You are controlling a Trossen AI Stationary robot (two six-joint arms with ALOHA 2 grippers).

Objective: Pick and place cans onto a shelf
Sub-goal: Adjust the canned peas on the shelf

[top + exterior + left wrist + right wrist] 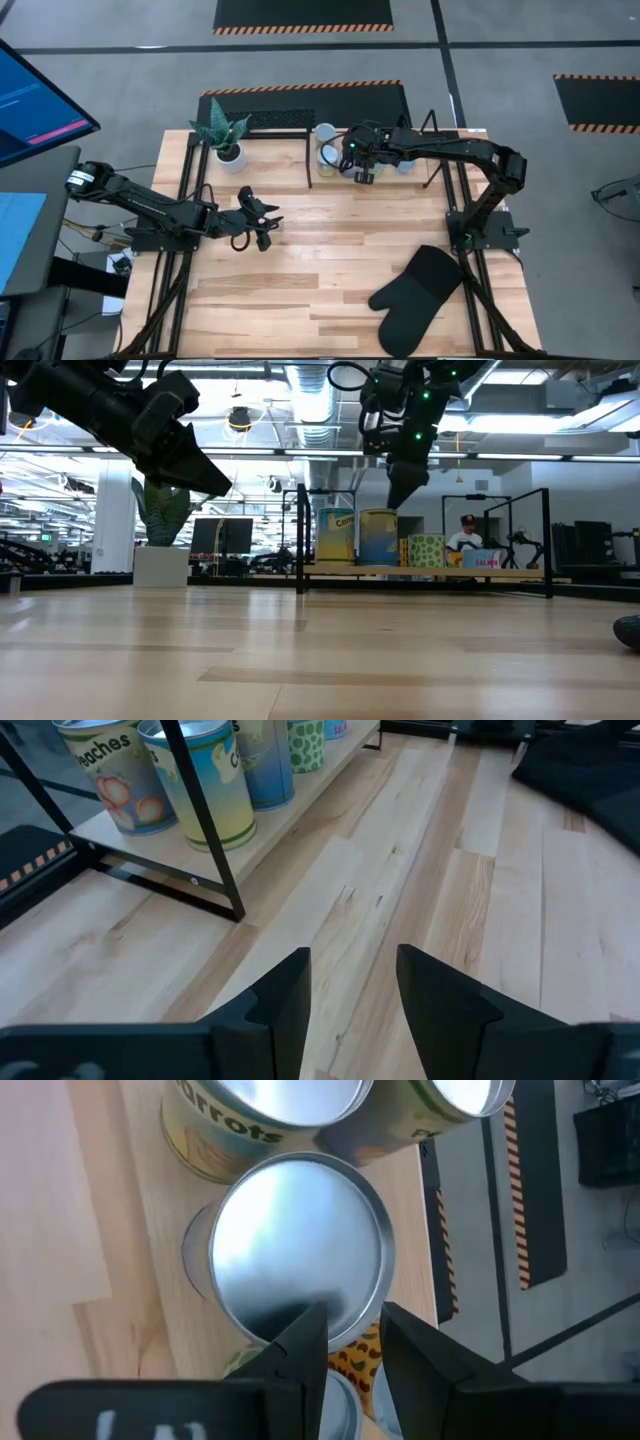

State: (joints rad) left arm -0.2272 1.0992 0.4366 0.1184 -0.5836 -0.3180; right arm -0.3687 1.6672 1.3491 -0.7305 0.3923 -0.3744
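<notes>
**Right gripper over the cans on the shelf, left gripper idle at mid-table**

In the upper left of the high view stands a green leafy plant in a white pot (228, 150). Below and right of it, near the frame's centre-left, the left gripper (268, 226) hangs over bare pale wood tabletop (340, 260), its 2 dark fingers (285, 995) set a narrow gap apart with nothing between them.

At upper centre sits the low black-barred shelf with a light wood base (160, 855). Small metal cans with printed labels (380, 538) stand upright in a row on it; the left wrist view shows 1 marked "Peaches" at the end of the row.

The right gripper (364, 172) is above that row. In its wrist view the fingers (300, 1342) are parted a little and lie over the rim of a can's shiny silver round top (300, 1245); whether they actually touch it I cannot tell.

At lower right of the high view a black oven mitt (415, 290) lies flat on the table.
</notes>
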